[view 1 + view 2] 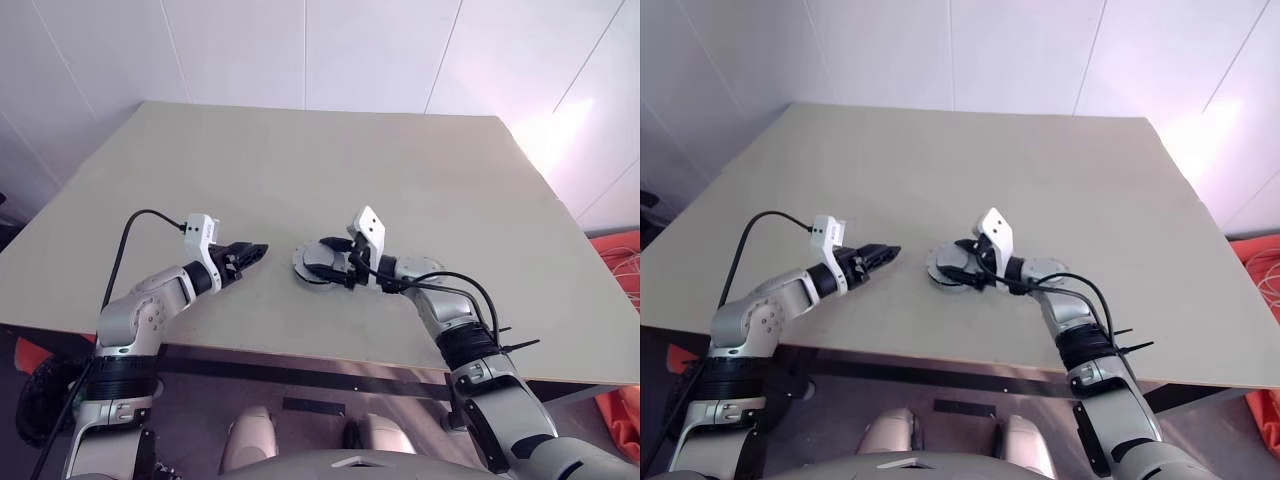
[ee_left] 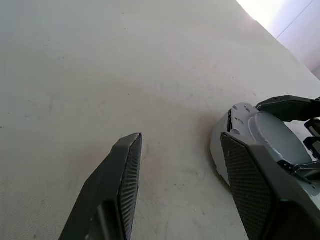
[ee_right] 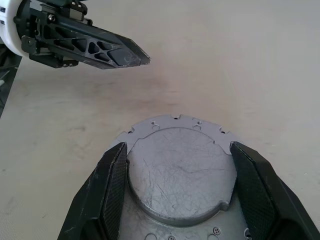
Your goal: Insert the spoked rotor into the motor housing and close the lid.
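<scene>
Near the centre of the head view, slightly below the middle, we see the lid [image 3: 180, 170] lying flat on top of the motor housing, which stands on the pale beige table [image 1: 400, 180]. It shows a dull grey metal face: a raised round plate covered in fine scratches, sitting on a wider flange whose edge is notched and drilled with small holes. The right gripper [image 3: 177, 192] reaches in from the lower right, its two black fingers spread wide, one on either side of the raised plate; we cannot tell whether they press on it. The left gripper [image 1: 248, 254] hovers to the left of the lid, apart from it, jaws parted around nothing but bare table.
</scene>
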You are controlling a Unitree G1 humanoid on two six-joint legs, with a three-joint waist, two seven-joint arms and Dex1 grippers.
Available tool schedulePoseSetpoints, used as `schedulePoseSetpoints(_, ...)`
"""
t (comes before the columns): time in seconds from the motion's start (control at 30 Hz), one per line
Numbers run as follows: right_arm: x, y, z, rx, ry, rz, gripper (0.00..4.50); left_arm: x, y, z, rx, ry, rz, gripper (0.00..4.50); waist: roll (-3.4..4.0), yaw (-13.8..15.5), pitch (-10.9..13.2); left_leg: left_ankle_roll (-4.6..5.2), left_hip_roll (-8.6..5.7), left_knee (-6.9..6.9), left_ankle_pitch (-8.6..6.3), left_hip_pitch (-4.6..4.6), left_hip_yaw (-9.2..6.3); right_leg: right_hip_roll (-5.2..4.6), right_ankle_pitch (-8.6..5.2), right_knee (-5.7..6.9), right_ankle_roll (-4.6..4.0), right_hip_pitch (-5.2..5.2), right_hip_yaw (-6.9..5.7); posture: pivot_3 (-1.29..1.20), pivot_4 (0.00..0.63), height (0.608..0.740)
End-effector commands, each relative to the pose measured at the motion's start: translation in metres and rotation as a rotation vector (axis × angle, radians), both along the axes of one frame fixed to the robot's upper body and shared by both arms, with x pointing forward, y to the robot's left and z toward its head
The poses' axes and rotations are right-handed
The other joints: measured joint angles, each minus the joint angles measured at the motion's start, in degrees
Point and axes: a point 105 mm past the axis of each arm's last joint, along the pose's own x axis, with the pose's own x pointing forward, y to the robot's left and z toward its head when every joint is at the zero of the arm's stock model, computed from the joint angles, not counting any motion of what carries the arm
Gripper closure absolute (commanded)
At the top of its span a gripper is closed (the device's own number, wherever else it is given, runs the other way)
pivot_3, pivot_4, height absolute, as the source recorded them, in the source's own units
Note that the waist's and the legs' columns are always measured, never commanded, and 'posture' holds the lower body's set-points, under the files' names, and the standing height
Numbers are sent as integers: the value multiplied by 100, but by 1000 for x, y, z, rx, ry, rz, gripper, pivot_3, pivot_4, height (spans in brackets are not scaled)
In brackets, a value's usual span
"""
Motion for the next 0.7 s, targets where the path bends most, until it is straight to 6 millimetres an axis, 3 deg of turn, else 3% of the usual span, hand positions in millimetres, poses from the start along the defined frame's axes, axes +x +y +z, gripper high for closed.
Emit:
schedulePoseSetpoints(0.03,-1,-2,1,7,-16,16,1357,3,2,12,0,-51,3,1829,0,1,0,0,0,0,0,0,0,0,0,0,0,0,0,0,0,740)
schedulePoseSetpoints(0.7,6,-4,-13,-47,-27,-13,1357,3,4,13,3,-55,10,1829,0,-9,0,-6,0,0,4,24,-1,0,-10,2,17,19,0,0,0,740)
